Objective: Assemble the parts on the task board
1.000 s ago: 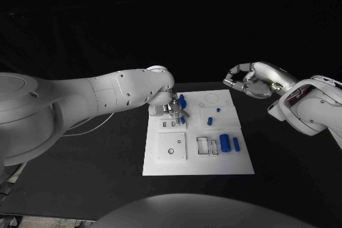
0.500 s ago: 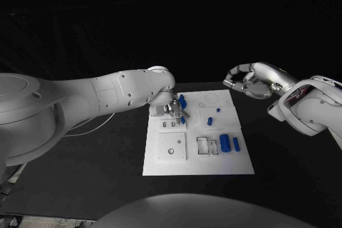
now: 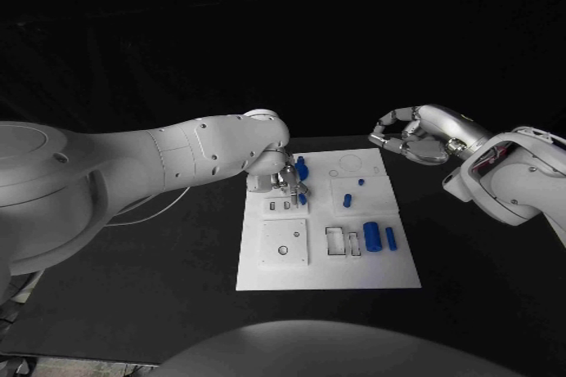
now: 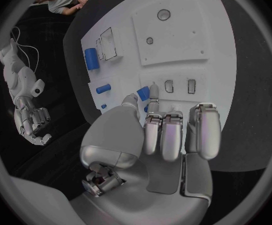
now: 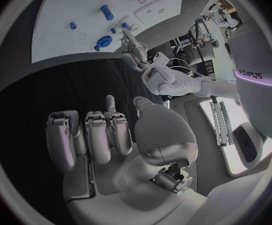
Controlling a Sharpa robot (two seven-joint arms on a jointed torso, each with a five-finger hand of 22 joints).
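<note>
The white task board (image 3: 328, 267) lies in the middle of the black table. My left hand (image 3: 280, 181) hovers low over its far left part. Thumb and a finger are open around a small blue part (image 4: 142, 93) that touches the board near two small slots (image 4: 178, 86), while the other fingers (image 4: 173, 135) are curled in. A blue knob (image 3: 301, 168) sits just beyond that hand. Further blue parts on the board are a short peg (image 3: 347, 200), a thick cylinder (image 3: 371, 235) and a slim one (image 3: 390, 238). My right hand (image 3: 413, 133) hangs off the board's far right corner, fingers curled in on nothing.
A raised square plate with a hole (image 3: 285, 243) occupies the board's near left. Rectangular cut-outs (image 3: 336, 240) lie beside the thick cylinder. Bare black table (image 3: 472, 262) surrounds the board on all sides.
</note>
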